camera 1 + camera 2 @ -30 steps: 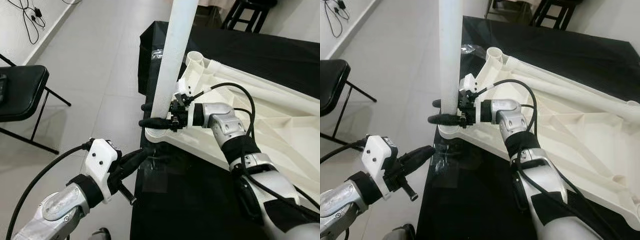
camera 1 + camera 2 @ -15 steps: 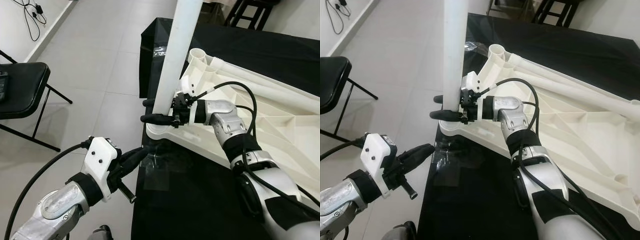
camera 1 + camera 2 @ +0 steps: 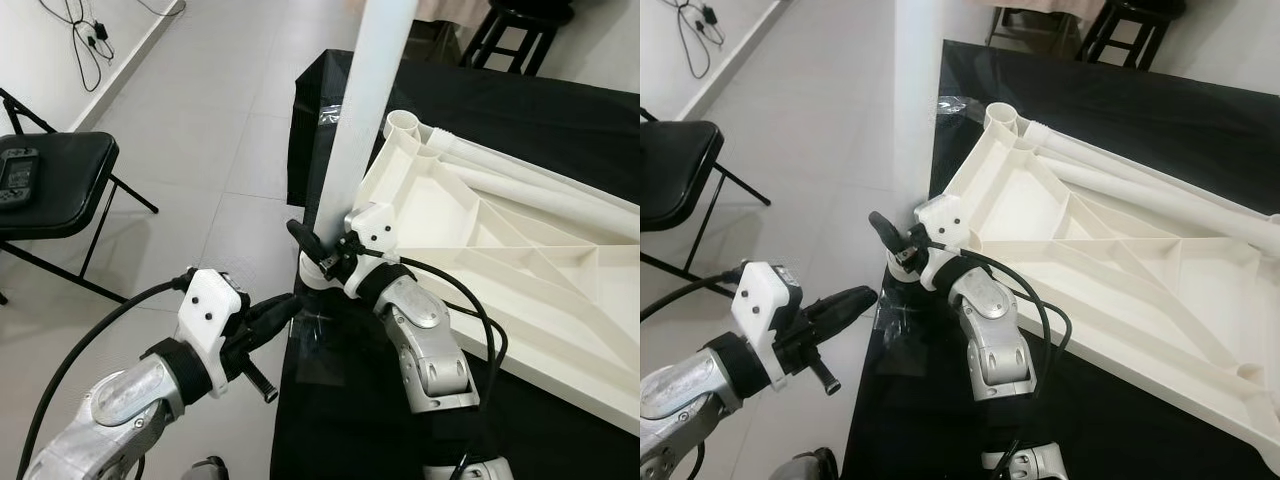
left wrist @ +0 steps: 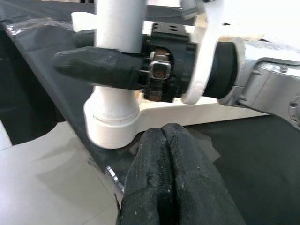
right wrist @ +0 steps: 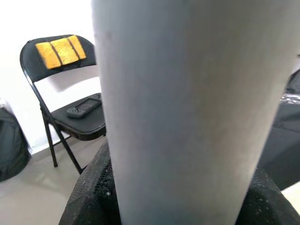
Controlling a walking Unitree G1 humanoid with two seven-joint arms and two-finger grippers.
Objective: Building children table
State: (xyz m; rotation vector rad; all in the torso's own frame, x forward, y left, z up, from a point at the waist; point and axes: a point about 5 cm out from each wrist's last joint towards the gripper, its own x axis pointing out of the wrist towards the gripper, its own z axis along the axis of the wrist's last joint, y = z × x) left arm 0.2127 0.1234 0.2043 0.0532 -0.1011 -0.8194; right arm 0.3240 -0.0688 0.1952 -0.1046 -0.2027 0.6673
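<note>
Our left pincer (image 3: pixel 285 310) hovers clenched and empty just off the tabletop (image 3: pixel 560 110) edge. Our right pincer (image 3: pixel 318 250) grasps the white table leg (image 3: pixel 365 110), standing upright in the corner socket (image 4: pixel 112 129) of the upturned table frame (image 3: pixel 520 250). We judge seating is underway; next, press it down.

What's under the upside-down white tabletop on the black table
The white tabletop lies on the black table, cloth-covered. Its near corner socket holds the upright white leg, gripped by the right gripper. Anything beneath the tabletop is hidden.
</note>
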